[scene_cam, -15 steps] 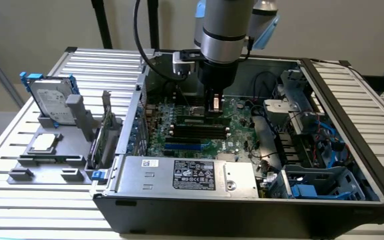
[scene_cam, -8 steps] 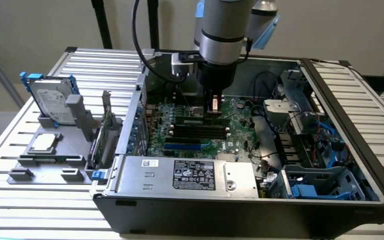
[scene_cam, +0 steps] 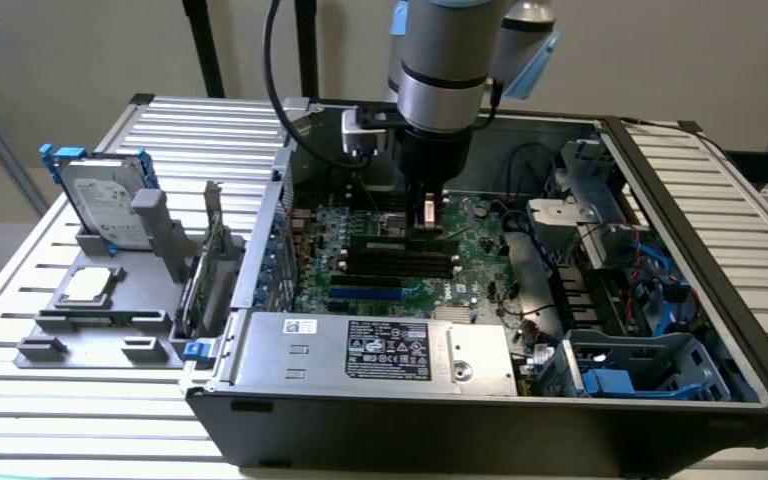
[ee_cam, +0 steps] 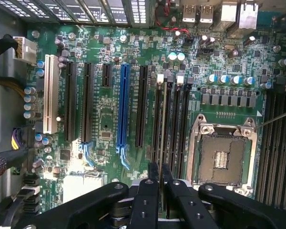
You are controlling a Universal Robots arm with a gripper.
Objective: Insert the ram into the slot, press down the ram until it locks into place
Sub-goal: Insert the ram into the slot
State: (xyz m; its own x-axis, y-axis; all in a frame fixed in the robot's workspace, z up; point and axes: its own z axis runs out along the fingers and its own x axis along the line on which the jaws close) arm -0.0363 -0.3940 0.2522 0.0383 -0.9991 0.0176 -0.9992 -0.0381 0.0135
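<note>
The gripper [ee_cam: 159,174] is clamped on the ram [ee_cam: 162,119], which is held edge-on just above the slot [ee_cam: 166,143] directly beneath the fingertips. Just beside it is the CPU socket [ee_cam: 224,155]; farther off on the other side is the blue slot [ee_cam: 123,107] on the motherboard [ee_cam: 105,129].

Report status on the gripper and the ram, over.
Gripper shut on the ram, low inside the case. Ram edge-on along the black memory slots; not yet locked in. Nothing seen blocking; CPU socket sits apart.
</note>
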